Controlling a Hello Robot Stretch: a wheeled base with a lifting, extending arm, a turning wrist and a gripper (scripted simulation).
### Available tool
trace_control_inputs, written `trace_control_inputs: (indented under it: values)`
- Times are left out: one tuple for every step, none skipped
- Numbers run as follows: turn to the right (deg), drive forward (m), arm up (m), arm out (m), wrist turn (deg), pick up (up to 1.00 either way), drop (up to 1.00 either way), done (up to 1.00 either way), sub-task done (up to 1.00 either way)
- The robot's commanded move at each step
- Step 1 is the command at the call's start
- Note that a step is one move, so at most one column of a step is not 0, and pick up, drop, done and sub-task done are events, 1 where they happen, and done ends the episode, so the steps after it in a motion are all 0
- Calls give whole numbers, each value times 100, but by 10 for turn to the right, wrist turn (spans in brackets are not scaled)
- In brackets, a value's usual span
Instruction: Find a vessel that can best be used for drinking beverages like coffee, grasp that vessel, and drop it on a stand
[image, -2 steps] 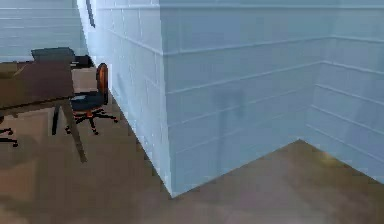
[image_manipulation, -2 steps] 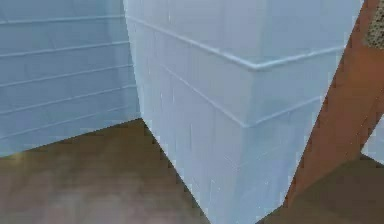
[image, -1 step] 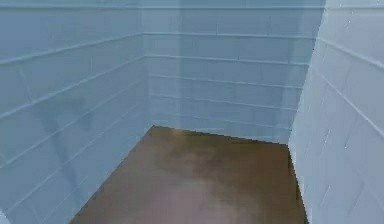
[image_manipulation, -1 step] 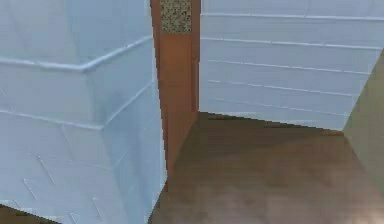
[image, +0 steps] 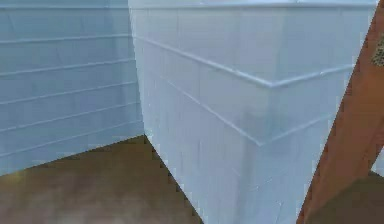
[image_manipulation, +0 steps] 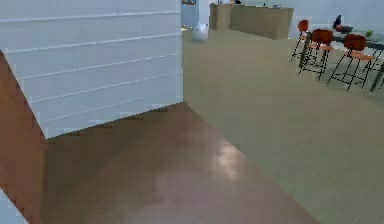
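Note:
No cup or mug shape can be made out in either view. A pale blue-white panelled wall (image: 230, 100) stands close ahead in the forward view, its corner jutting toward me. The same kind of panelled wall (image_manipulation: 90, 60) fills the arm side view's upper left. A small pale rounded thing (image_manipulation: 200, 33) lies on the floor far off beside that wall's end.
A brown wooden edge (image: 350, 130) leans along the forward view's right. Brown floor (image_manipulation: 170, 170) gives way to beige carpet (image_manipulation: 280, 110). Far out stand orange-seated chairs (image_manipulation: 335, 50) by a dark table (image_manipulation: 370, 38) and a wooden counter (image_manipulation: 255, 20).

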Motion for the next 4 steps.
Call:
trace_control_inputs:
  values:
    - [450, 0, 0, 0, 0, 0, 0, 0, 0]
    - [180, 0, 0, 0, 0, 0, 0, 0, 0]
    - [0, 100, 0, 0, 0, 0, 0, 0, 0]
    - [0, 45, 0, 0, 0, 0, 0, 0, 0]
